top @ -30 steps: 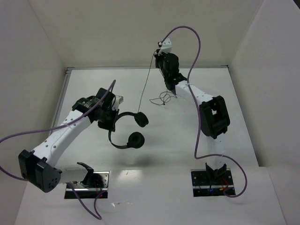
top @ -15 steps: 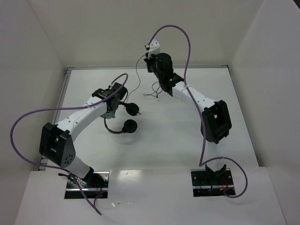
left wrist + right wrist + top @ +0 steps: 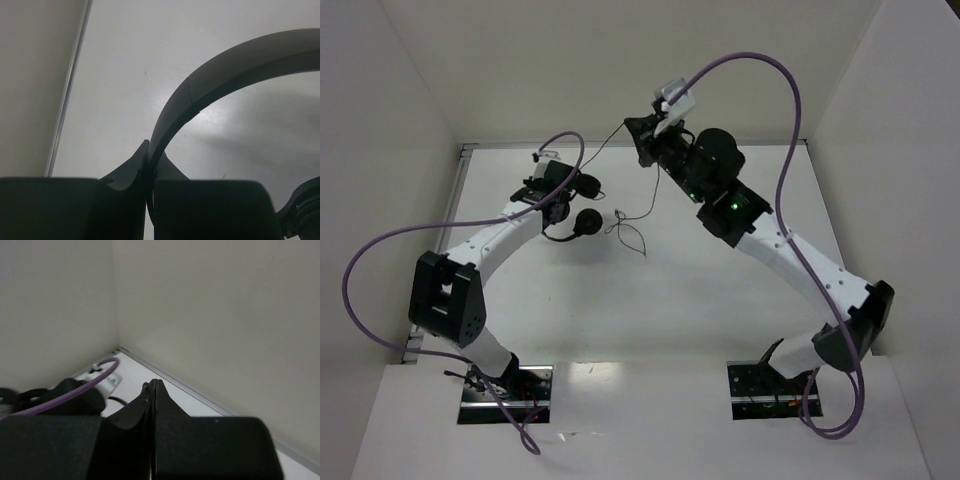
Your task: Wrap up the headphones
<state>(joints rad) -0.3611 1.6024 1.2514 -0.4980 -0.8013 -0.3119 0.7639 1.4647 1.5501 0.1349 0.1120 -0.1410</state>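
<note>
The black headphones (image 3: 582,218) hang over the far left of the table, one ear pad toward the back and one nearer the middle. My left gripper (image 3: 558,196) is shut on the thin headband (image 3: 225,65), which arches up and to the right from the jaws of my left gripper (image 3: 149,156). An ear pad (image 3: 306,212) shows at the lower right of the left wrist view. The thin dark cord (image 3: 628,233) loops on the table right of the headphones and rises to my right gripper (image 3: 636,137). High near the back wall, the right gripper (image 3: 153,386) is shut, with a strand of cord (image 3: 146,388) at its tip.
Purple arm cables (image 3: 760,65) arc above both arms. White walls (image 3: 410,120) close in the table on the left, back and right, with a metal strip (image 3: 465,152) along the far left corner. In the right wrist view the left arm's wrist (image 3: 60,392) lies below.
The left arm carried the headphones toward the far left corner. The right arm stretched out and rose, drawing the cord up, and the cord loops slid left.
</note>
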